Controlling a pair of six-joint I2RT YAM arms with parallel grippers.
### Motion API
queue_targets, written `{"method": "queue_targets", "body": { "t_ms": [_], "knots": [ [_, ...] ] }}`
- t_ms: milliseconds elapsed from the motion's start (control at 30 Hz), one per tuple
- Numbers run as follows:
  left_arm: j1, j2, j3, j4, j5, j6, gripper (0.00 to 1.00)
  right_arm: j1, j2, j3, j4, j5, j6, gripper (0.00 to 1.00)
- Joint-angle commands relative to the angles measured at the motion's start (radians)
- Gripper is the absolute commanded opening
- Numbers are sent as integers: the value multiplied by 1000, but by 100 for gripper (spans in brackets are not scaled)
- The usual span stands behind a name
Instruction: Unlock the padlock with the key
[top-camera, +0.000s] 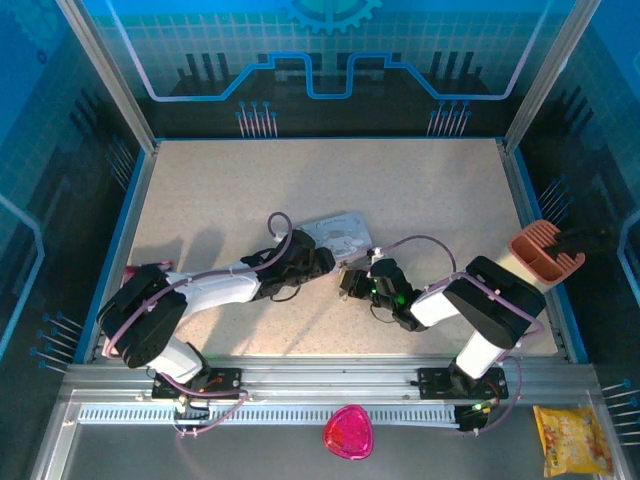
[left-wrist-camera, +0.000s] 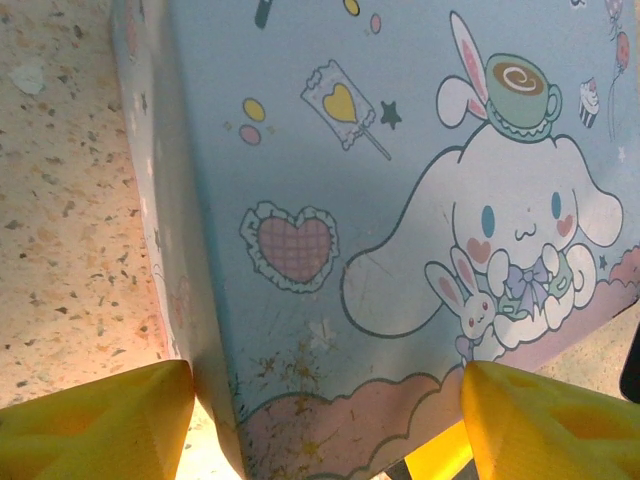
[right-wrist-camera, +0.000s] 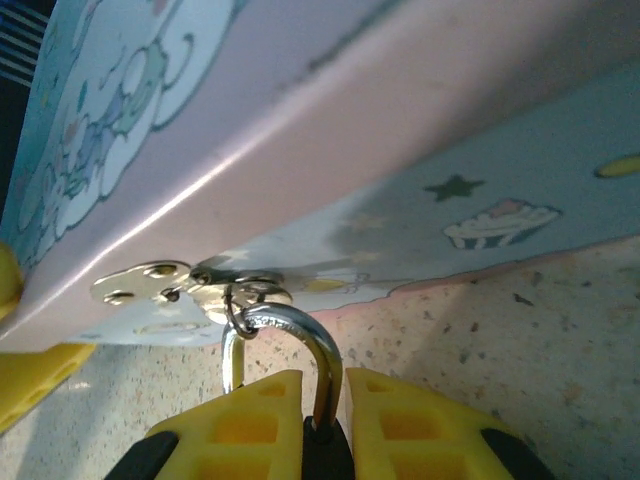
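The padlock (right-wrist-camera: 325, 452) has a dark body and a silvery shackle (right-wrist-camera: 318, 345) that passes through a small ring on the hasp (right-wrist-camera: 150, 282) of the pale blue cartoon-printed tin (right-wrist-camera: 300, 120). My right gripper (right-wrist-camera: 322, 385) is shut on the padlock's body, its yellow fingers (right-wrist-camera: 240, 420) on either side. My left gripper (left-wrist-camera: 325, 400) grips the tin (left-wrist-camera: 400, 200) at one corner, one yellow finger (left-wrist-camera: 100, 415) at each side. From above, the tin (top-camera: 340, 235) lies mid-table with the left gripper (top-camera: 325, 262) and the right gripper (top-camera: 352, 280) meeting at its near edge. The key is out of view.
A brown-orange ribbed holder (top-camera: 545, 252) sits at the table's right edge. A pink object (top-camera: 348, 432) and a yellow packet (top-camera: 572, 438) lie on the front ledge below the rail. Blue walls enclose the speckled table (top-camera: 250, 180).
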Motion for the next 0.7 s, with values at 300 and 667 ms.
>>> {"method": "queue_targets", "body": {
  "t_ms": [300, 667],
  "knots": [
    [-28, 26, -38, -46, -35, -54, 71, 13, -16, -12, 154, 143, 160, 0],
    [-28, 29, -34, -49, -42, -57, 71, 17, -37, -23, 168, 176, 220, 0]
  ]
}}
